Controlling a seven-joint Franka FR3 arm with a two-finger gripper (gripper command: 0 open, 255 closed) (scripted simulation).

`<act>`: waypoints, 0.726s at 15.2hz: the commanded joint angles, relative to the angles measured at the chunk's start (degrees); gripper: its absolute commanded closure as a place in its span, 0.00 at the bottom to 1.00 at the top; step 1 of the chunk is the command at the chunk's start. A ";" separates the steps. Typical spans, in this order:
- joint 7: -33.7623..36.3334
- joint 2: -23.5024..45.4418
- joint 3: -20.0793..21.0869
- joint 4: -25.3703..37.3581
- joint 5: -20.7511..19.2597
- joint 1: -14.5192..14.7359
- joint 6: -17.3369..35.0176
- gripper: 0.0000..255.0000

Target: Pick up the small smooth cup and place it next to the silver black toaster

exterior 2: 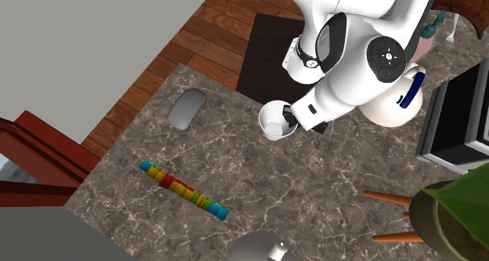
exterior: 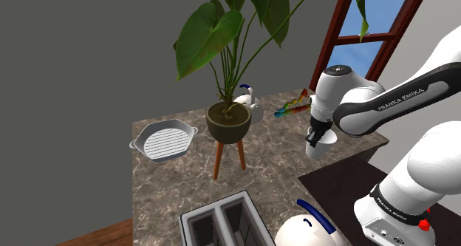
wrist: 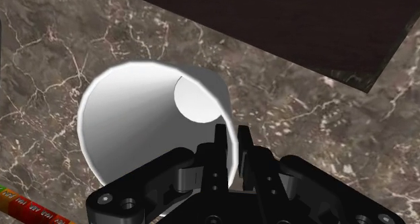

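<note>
The small smooth white cup (exterior: 322,145) stands near the marble counter's edge at the shoulder view's right. My black gripper (exterior: 316,139) comes down onto its rim. In the wrist view the two fingers are shut on the wall of the cup (wrist: 148,115), one inside and one outside, with the gripper (wrist: 232,145) at the rim. From the second exterior view the cup (exterior 2: 274,120) sits beside the gripper (exterior 2: 291,120), under the arm. I cannot tell whether the cup is off the counter. The silver and black toaster (exterior: 222,221) sits at the counter's near edge; the toaster (exterior 2: 458,114) also shows at the second exterior view's right.
A potted plant (exterior: 227,121) on wooden legs stands mid-counter, with a grey grill pan (exterior: 164,139) to its left. A white jug with a blue handle (exterior: 306,228) sits beside the toaster. A multicoloured stick (exterior 2: 184,190) and a grey mouse (exterior 2: 187,109) lie beyond the cup.
</note>
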 commanded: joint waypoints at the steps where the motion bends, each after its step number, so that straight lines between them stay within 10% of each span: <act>1: 0.00 0.01 0.00 -0.01 0.00 0.00 0.00 1.00; 11: -1.91 -5.24 -0.95 1.21 1.76 1.46 -6.40 1.00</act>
